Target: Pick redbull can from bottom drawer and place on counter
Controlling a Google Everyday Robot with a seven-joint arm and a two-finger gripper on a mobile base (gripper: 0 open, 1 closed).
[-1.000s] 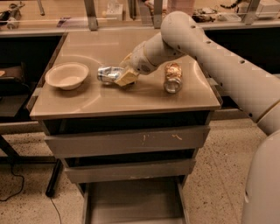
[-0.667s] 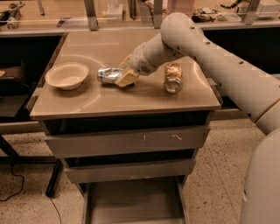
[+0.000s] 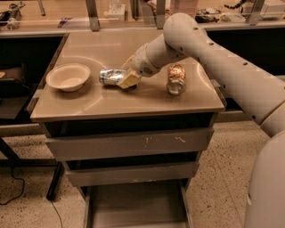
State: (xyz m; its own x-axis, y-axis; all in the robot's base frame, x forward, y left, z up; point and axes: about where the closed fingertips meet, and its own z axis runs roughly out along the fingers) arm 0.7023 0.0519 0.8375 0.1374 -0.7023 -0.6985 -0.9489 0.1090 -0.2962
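In the single camera view, the redbull can (image 3: pixel 110 75) lay on its side on the counter (image 3: pixel 133 101), roughly midway between the bowl (image 3: pixel 68 76) to the left and the jar (image 3: pixel 176 78) to the right. The gripper (image 3: pixel 126 80) sat low over the can's right end, touching or nearly touching it. Whether it was clamped on the can or slack around it could not be told. The bottom drawer (image 3: pixel 133 205) stood pulled out below, its grey floor bare where visible, so the placing looked almost done.

The main risk, as I judged it, lay in the release. A round can lying flat on a glossy top could roll once free, towards the bowl or the front edge, and a sideways drag from the gripper as it lifted would start that. The arm (image 3: pixel 209 49) also passed just beside the jar, so a careless pull back to the right could tip it.

The can's right end was hidden behind the gripper, and its markings were too faint to read. The drawer's front was cut off by the lower edge of the view, and the robot's body blocked the lower right corner. The bench (image 3: pixel 111 13) behind showed only as a cluttered strip.
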